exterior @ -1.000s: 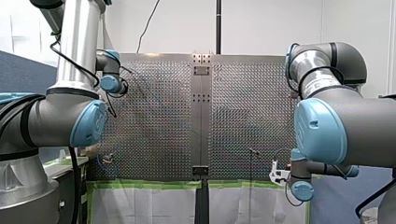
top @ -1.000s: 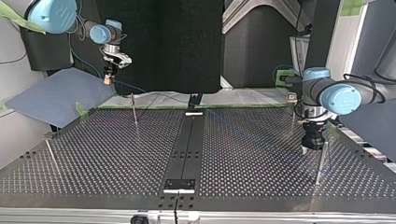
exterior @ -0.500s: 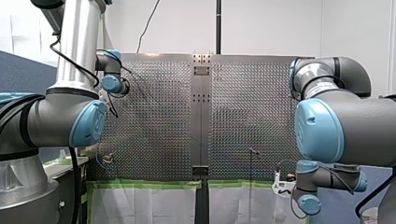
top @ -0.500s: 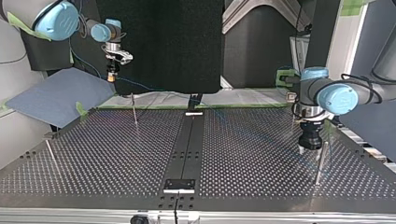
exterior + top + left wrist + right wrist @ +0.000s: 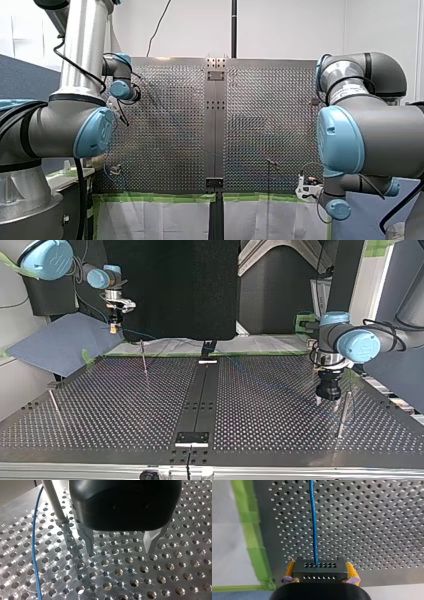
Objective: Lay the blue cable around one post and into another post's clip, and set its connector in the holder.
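Blue cable (image 5: 313, 522) is plainest in the right wrist view. It rises from the black connector (image 5: 320, 572), which our right hand (image 5: 320, 566) clenches between yellow pads (image 5: 352, 571) above the perforated tabletop (image 5: 374, 517).

In the left wrist view our left hand (image 5: 120, 548) is released, its metal fingers (image 5: 87, 538) apart above the holes. The cable (image 5: 35, 555) passes beside a post (image 5: 53, 505) whose top is cut off.

In the front view the right hand (image 5: 306, 186) shows small at the near edge, and we cannot trace the cable.

In the top view the right hand (image 5: 114, 329) hangs beyond the far edge, and the left hand (image 5: 329, 397) hovers just beside a post (image 5: 342, 415).
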Tool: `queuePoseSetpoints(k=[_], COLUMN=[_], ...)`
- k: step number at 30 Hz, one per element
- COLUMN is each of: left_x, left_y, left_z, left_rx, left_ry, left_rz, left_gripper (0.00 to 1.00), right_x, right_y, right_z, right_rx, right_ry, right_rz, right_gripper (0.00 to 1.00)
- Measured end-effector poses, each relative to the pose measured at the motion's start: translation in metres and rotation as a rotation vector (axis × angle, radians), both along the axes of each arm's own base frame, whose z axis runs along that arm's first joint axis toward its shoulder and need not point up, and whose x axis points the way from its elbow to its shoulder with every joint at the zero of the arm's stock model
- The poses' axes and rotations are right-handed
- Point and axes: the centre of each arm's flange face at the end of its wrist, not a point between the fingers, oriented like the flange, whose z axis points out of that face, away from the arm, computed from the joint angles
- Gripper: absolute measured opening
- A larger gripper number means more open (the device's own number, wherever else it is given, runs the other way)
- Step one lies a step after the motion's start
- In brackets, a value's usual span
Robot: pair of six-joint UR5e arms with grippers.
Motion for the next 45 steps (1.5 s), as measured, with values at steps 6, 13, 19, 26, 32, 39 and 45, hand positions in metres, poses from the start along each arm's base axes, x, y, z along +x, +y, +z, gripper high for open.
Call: queuePoseSetpoints(k=[6,13,19,26,32,39,45], left_x=[-0.002,-0.008,-0.015,-0.040,-0.060,-0.075,-0.089], left_y=[-0.003,-0.011,-0.015,-0.012,-0.012,-0.017,-0.022], left_z=[-0.001,-0.006,-0.010,-0.010,0.008,0.023,0.040], left_rx=[-0.001,0.012,0.050,0.105,0.154,0.189,0.167], left_ry=[0.014,0.069,0.120,0.184,0.207,0.229,0.227], left_rz=[-0.003,-0.008,-0.013,0.014,0.043,0.036,0.021], left_gripper=[0.99,0.99,0.99,0.99,0.99,0.99,0.99], right_x=[-0.006,-0.002,0.002,0.003,0.004,0.005,0.005], right_y=[-0.005,-0.003,-0.001,0.000,0.000,0.001,0.001], right_z=[0.012,0.012,0.012,0.011,0.011,0.011,0.010], right_rx=[0.008,0.022,0.029,0.036,0.037,0.040,0.042], right_ry=[-0.010,-0.018,-0.024,-0.025,-0.025,-0.025,-0.025], right_rz=[0.031,0.091,0.130,0.137,0.139,0.140,0.141], right_gripper=[0.00,0.00,0.00,0.00,0.00,0.00,0.00])
